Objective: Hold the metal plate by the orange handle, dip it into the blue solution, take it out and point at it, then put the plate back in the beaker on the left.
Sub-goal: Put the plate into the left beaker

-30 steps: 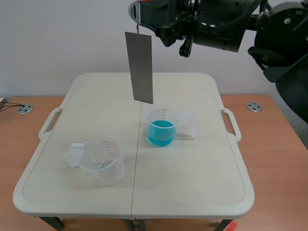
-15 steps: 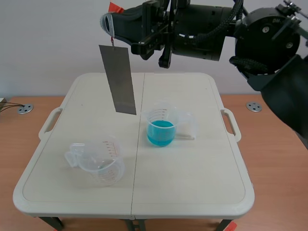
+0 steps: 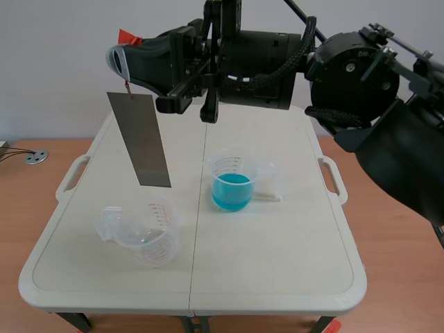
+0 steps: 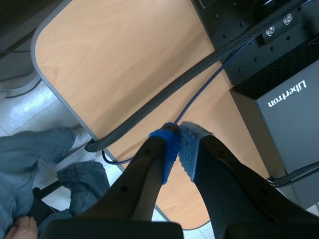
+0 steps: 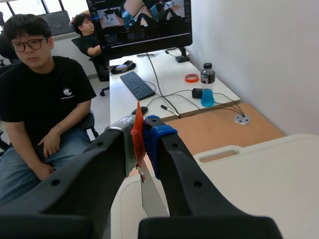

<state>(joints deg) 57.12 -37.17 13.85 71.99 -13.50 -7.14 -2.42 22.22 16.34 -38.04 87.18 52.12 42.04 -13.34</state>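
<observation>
Scene view alone shows the whole metal plate [image 3: 141, 141] below its orange handle [image 3: 125, 36].

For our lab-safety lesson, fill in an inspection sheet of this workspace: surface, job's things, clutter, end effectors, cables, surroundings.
Surface: white folding table, seam down its middle.
Job's things: metal plate hangs tilted in the air from its orange handle, above and clear of the empty beaker; beaker of blue solution stands upright beside it.
Clutter: bottle and tape roll on a side desk.
End effectors: right end effector shut on the orange handle; left end effector shut on nothing, above a wooden desktop.
Cables: braided black cable crossing that desktop.
Surroundings: seated person, monitor, keyboard.
</observation>
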